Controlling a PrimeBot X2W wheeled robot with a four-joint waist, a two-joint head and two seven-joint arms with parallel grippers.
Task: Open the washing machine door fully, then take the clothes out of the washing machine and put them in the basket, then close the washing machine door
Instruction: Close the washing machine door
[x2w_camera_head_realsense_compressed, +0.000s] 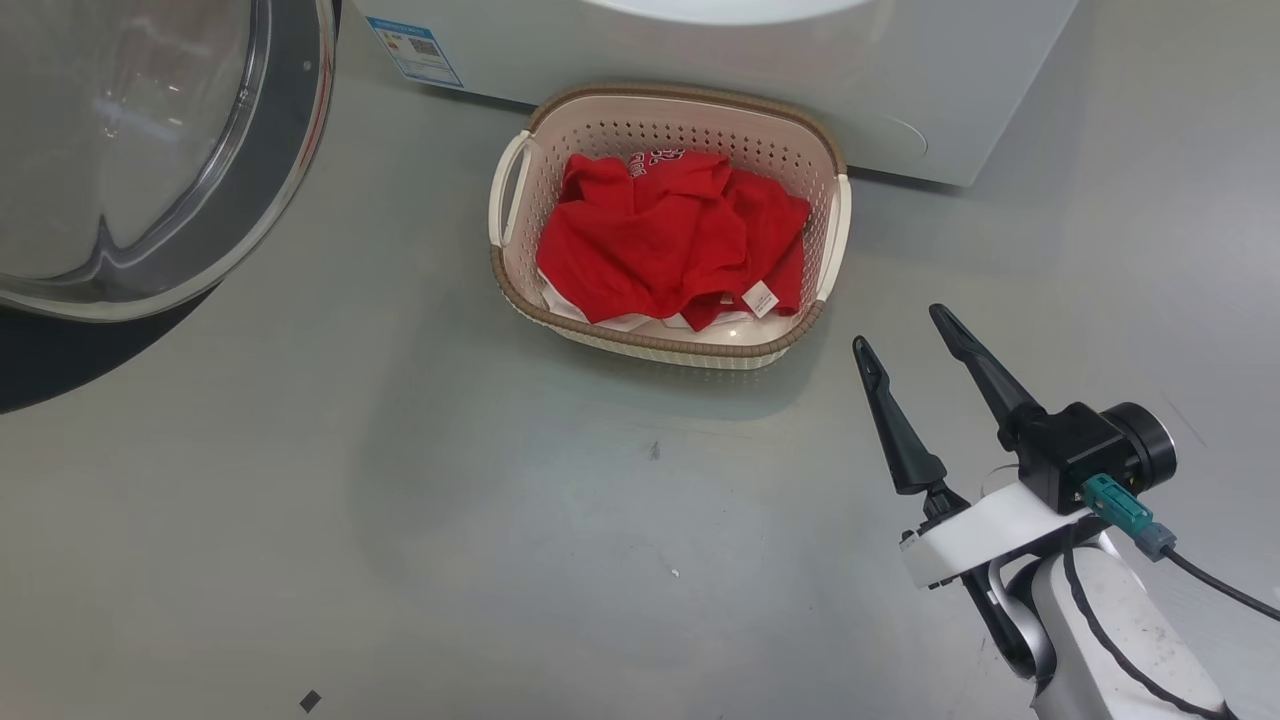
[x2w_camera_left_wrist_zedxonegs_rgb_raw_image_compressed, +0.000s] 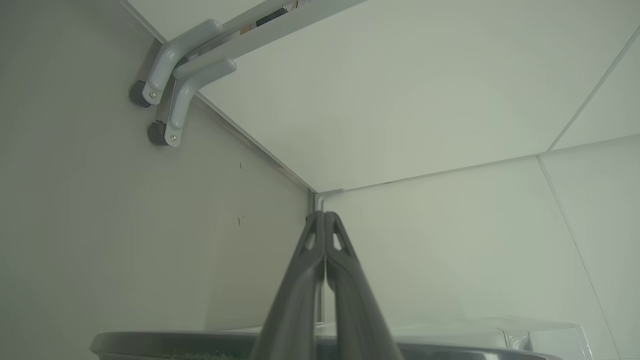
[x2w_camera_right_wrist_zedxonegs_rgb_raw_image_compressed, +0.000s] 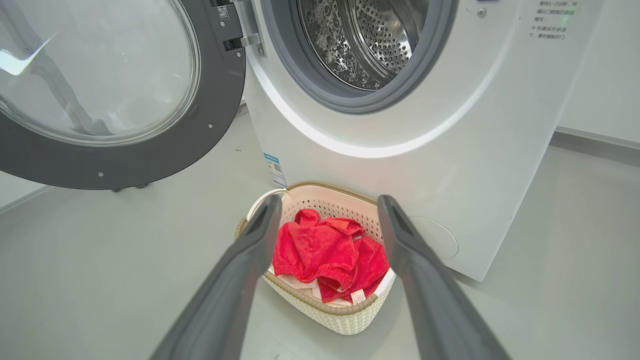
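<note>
The red clothes (x2w_camera_head_realsense_compressed: 675, 240) lie piled in the cream basket (x2w_camera_head_realsense_compressed: 508, 190) on the floor in front of the white washing machine (x2w_camera_head_realsense_compressed: 820, 70). In the right wrist view the clothes (x2w_camera_right_wrist_zedxonegs_rgb_raw_image_compressed: 327, 252) fill the basket (x2w_camera_right_wrist_zedxonegs_rgb_raw_image_compressed: 345, 320) below the machine's steel drum mouth (x2w_camera_right_wrist_zedxonegs_rgb_raw_image_compressed: 367, 42), which holds no garment that I can see. The washing machine door (x2w_camera_right_wrist_zedxonegs_rgb_raw_image_compressed: 100, 85) stands swung wide open to the left; its glass bowl (x2w_camera_head_realsense_compressed: 130, 130) shows at the head view's upper left. My right gripper (x2w_camera_head_realsense_compressed: 905, 330) hovers open, near the basket's right corner. My left gripper (x2w_camera_left_wrist_zedxonegs_rgb_raw_image_compressed: 324, 216) is shut, empty, pointing at white wall panels.
Grey floor spreads around the basket. Two grey brackets with dark wheels (x2w_camera_left_wrist_zedxonegs_rgb_raw_image_compressed: 165, 95) sit by a white panel in the left wrist view. A dark curved rim (x2w_camera_left_wrist_zedxonegs_rgb_raw_image_compressed: 175, 345) lies along that view's bottom edge. White wall stands right of the machine (x2w_camera_right_wrist_zedxonegs_rgb_raw_image_compressed: 600, 75).
</note>
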